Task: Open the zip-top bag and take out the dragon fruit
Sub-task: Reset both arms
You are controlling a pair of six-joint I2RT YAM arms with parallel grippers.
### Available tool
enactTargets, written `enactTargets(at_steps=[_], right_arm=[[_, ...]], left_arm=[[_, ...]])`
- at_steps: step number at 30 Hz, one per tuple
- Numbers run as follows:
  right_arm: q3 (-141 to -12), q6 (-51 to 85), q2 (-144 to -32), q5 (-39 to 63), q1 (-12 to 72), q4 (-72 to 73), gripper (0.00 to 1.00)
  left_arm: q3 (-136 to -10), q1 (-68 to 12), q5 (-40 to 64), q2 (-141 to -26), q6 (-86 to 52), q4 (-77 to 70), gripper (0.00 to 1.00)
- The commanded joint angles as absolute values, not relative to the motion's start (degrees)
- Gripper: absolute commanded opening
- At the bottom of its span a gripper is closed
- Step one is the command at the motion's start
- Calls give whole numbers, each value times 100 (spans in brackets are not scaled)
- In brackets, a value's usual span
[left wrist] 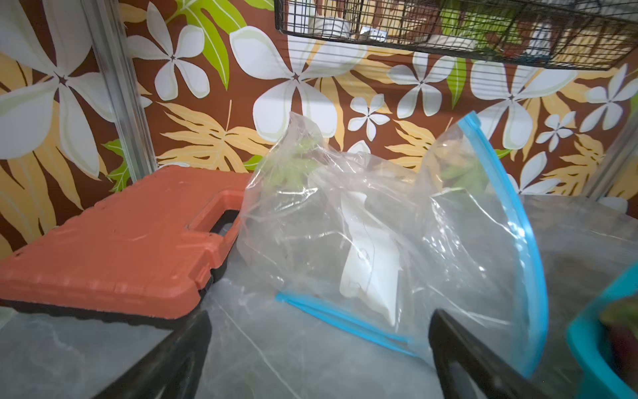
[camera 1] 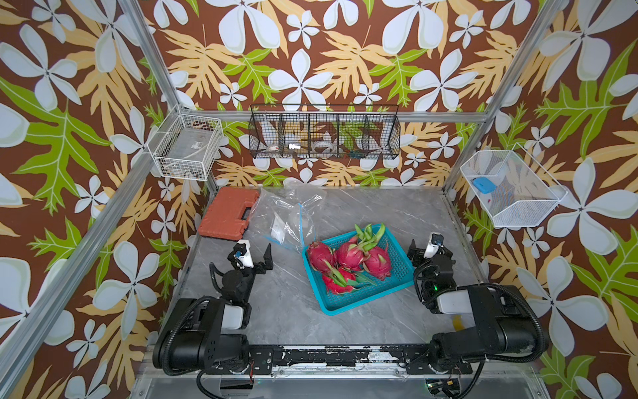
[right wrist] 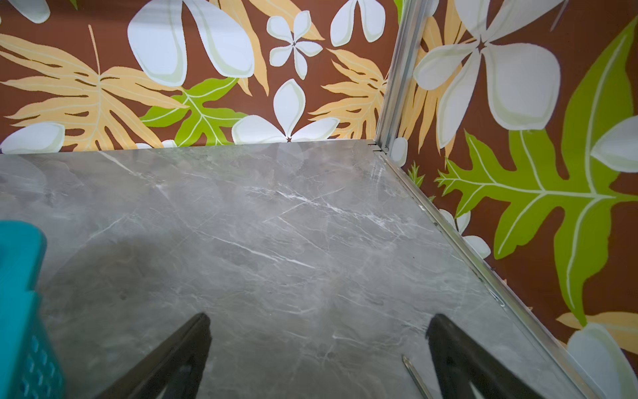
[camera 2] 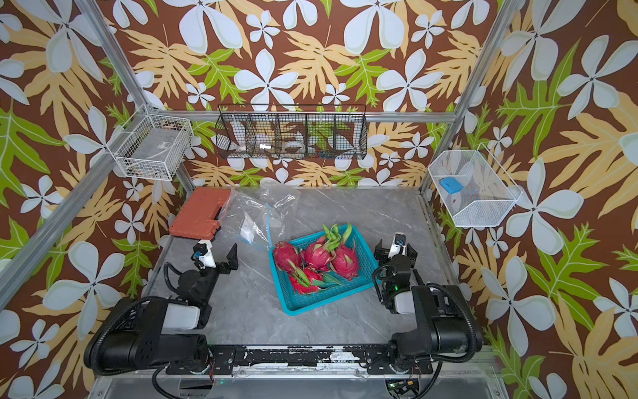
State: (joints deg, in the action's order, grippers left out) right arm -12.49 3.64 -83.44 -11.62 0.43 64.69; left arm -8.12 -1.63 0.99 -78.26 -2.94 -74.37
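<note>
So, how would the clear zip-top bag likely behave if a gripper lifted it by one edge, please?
The zip-top bag is thin, crumpled film, so it would probably sag and fold. With only a white slip visible inside, it should be very light. Its glossy surface may slip; the blue zip strip looks firmer.

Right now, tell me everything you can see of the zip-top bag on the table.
The zip-top bag is clear, crinkled plastic with a blue zip strip. Its mouth gapes open, one lip flat on the grey table, the other arching up. Only a white slip shows inside. It lies between the orange case, which its edge seems to touch, and the teal basket.
</note>
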Motion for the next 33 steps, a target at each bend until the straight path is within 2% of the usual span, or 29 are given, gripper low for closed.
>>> enactTargets(at_steps=[1,3,33], right_arm=[[-1274,334,-8354,-1055,59,6425,99],[-1266,321,-8354,-1096,76,6433,100],[-1292,280,-8354,-1186,133,6390,100]], left_arm=[[-938,-284,-567,-7908,-308,-7154,100],[-1000,-290,-577,-7795,-316,-6802,100],[-940,-290,-579,-7852,-319,-7032,100]])
